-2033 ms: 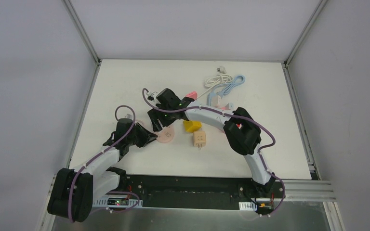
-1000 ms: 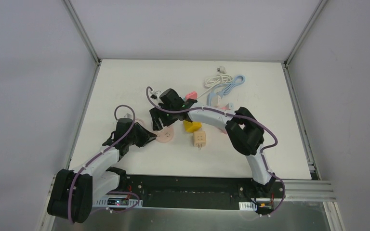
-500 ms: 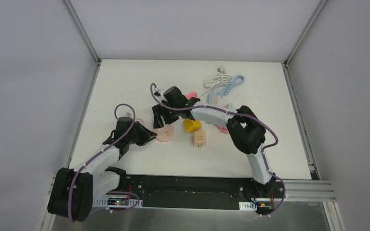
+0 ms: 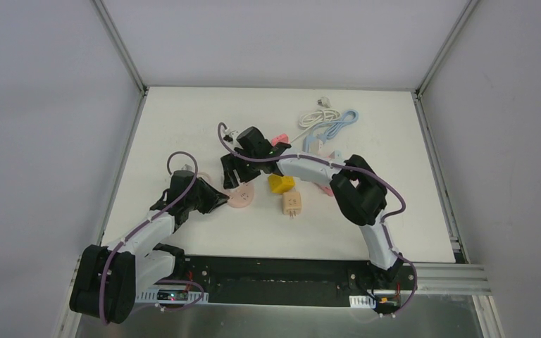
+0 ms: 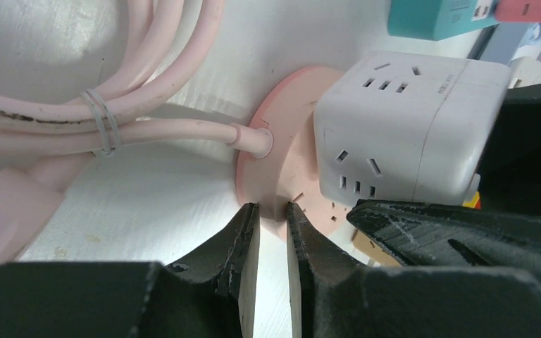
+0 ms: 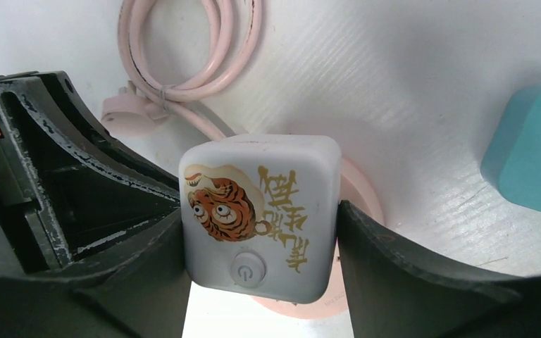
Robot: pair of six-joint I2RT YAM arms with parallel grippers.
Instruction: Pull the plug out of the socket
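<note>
A white cube plug (image 6: 260,211) with a tiger print and a power button sits on a round pink socket (image 4: 243,198). My right gripper (image 6: 260,232) is shut on the cube, one finger on each side. In the top view the right gripper (image 4: 234,176) hides the cube. In the left wrist view the cube (image 5: 401,127) stands on the pink socket (image 5: 282,176). My left gripper (image 5: 273,211) is shut on the socket's near rim, low on the table. It shows left of the socket in the top view (image 4: 213,201).
The socket's coiled pink cable (image 5: 113,91) lies beside it. A yellow plug (image 4: 280,184) and a tan adapter (image 4: 293,204) lie right of the socket. A teal power strip (image 6: 535,148) is near. White and blue cables (image 4: 327,120) lie at the back.
My right wrist has shifted slightly right and towards the back while holding the cube. The left arm and the pink socket have barely moved.
</note>
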